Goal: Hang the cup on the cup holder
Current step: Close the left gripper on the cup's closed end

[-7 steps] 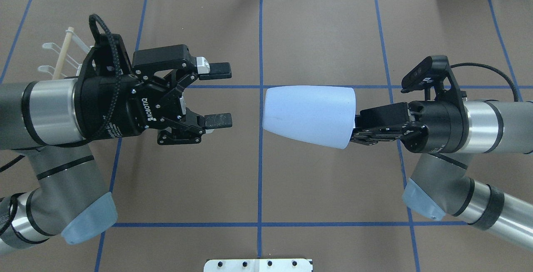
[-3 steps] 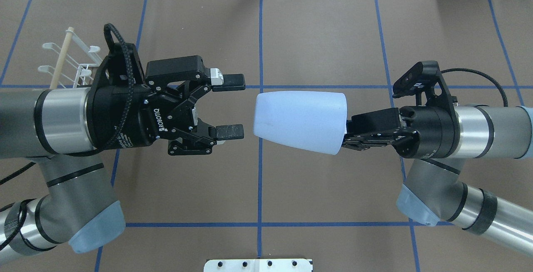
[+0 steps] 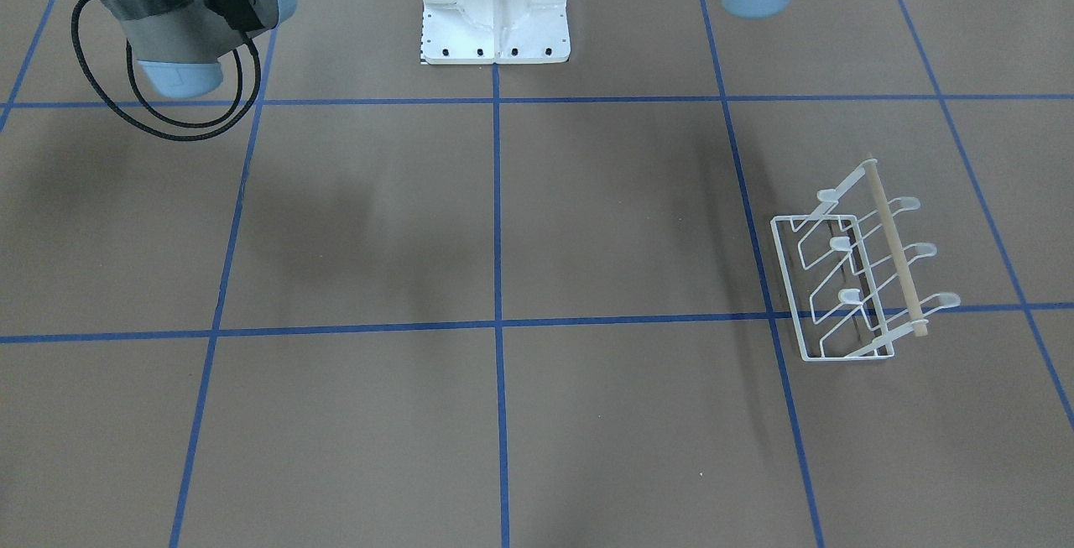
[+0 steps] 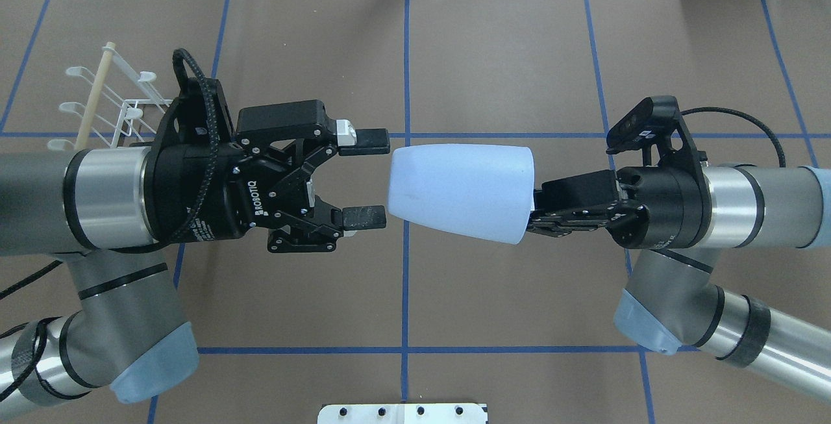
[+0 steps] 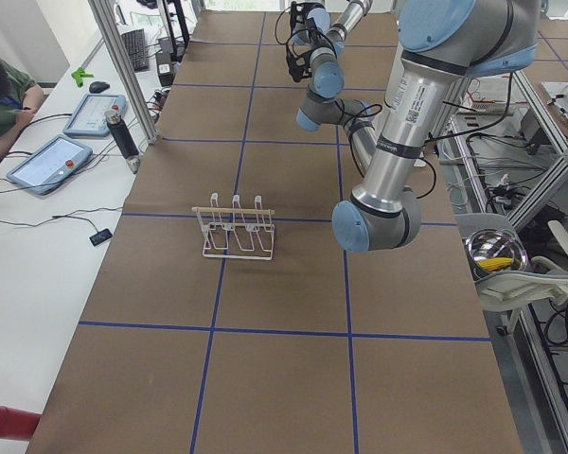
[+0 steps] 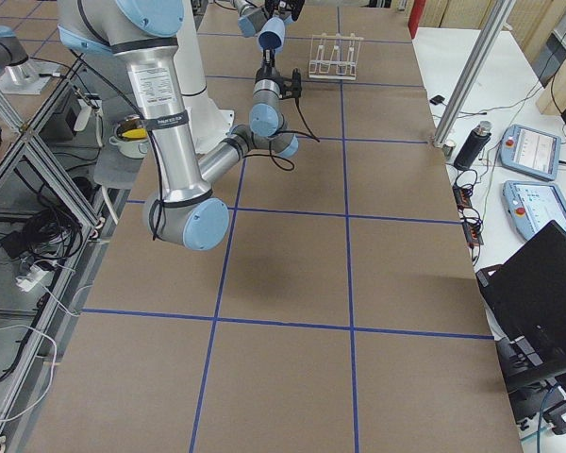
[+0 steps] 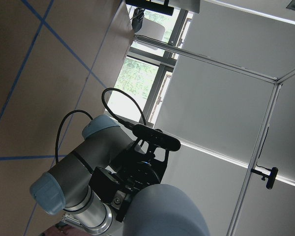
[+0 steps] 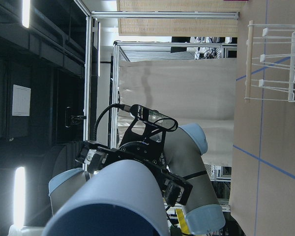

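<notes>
In mid-air, horizontal cup [image 4: 458, 193]: base toward gaping left claw [image 4: 371, 178], right claw [image 4: 535, 208] gripping rim

Left arm [image 4: 39, 200], right arm [image 4: 766, 206]: silver-grey tubes, pale blue joint caps [image 4: 156, 362], black bands. Left gripper [image 4: 370, 178] black, white ROBOTIQ lettering; braided black cable [image 4: 206, 96].
</notes>
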